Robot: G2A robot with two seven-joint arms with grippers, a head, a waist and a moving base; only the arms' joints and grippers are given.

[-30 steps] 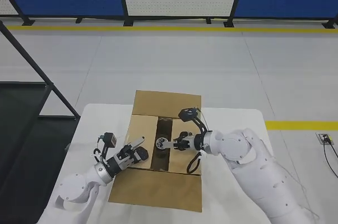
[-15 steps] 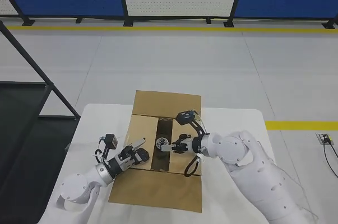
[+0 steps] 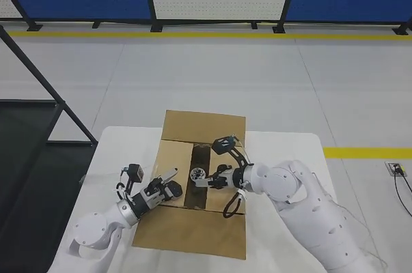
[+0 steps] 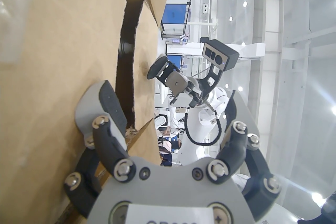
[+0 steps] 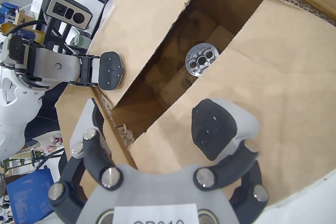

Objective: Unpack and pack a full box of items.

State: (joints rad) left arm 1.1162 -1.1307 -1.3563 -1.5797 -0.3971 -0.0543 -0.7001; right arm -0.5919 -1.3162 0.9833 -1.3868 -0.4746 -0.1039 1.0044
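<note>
A brown cardboard box [image 3: 204, 133] lies on the white table [image 3: 281, 147], its top flaps parted by a dark gap. A grey metal disc with holes [image 3: 197, 174] [image 5: 201, 62] rests inside that gap. My left gripper [image 3: 167, 184] [image 4: 173, 109] is open at the near-left flap, one finger [image 4: 110, 101] lying on the cardboard beside the gap. My right gripper [image 3: 210, 181] [image 5: 155, 125] is open at the gap's other side, one pad [image 5: 218, 128] over the right flap. The flap's torn corner sits between its fingers.
Flaps fold outward at the box's far end and near end [image 3: 192, 235]. A dark frame [image 3: 28, 130] stands left of the table. Bare tabletop runs along both sides of the box. The box interior is dark, with brown shapes inside.
My right gripper has shifted a little down and left, closer over the gap. The left arm has barely moved. The disc stays put.
</note>
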